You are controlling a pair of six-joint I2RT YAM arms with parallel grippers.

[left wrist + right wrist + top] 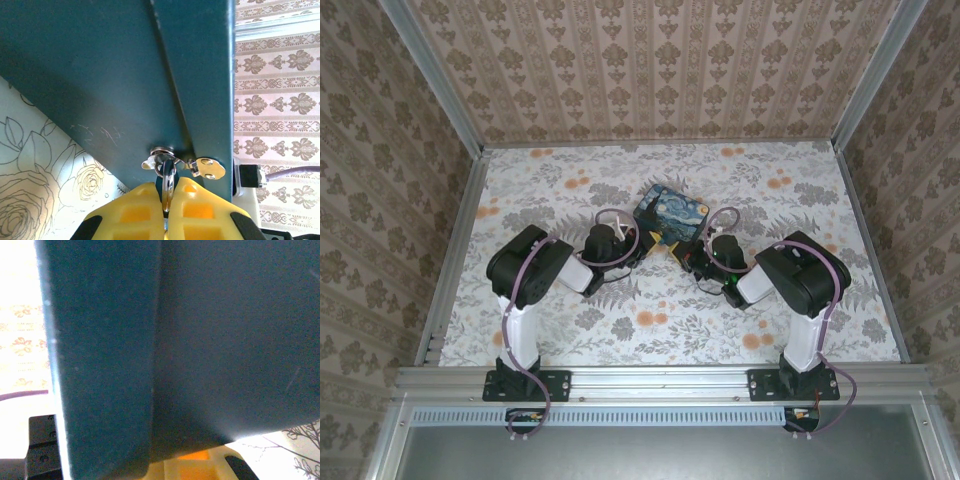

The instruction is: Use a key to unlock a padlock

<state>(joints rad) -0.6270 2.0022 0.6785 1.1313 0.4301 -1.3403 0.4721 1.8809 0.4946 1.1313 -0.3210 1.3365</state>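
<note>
Top external view: a table (620, 330) covered in a grey flower print with orange blooms is seen from above, closed in by patterned wallpaper walls (650, 60). A blue box (672, 212) painted with yellow swirls is set near the middle of the table, a little toward its far edge, with one corner turned toward the near edge. From the left of the near edge the left arm is stretched inward, and the left gripper (638, 245) is laid against the left side of that near corner. From the right of the near edge the right arm is stretched inward, and the right gripper (692, 258) is pressed to the right side of the same corner.

Left wrist view: the box's plain dark teal wall (100, 75) is seen close up above the flowered table (30, 170). A small silver clasp (209, 168) is fixed at the wall's lower edge. The padlock (167, 172) is hung from this clasp by its thin metal loop. The left gripper (167, 192) is closed tight on the padlock, whose body is hidden between the yellow fingers (135, 210). A purple cable (290, 172) is seen at the right.

Right wrist view: the teal wall of the box (225, 340) is seen very close and blurred. A yellow finger (192, 467) is seen beneath it. The right gripper is nearly closed; whether the key is held in it cannot be told.
</note>
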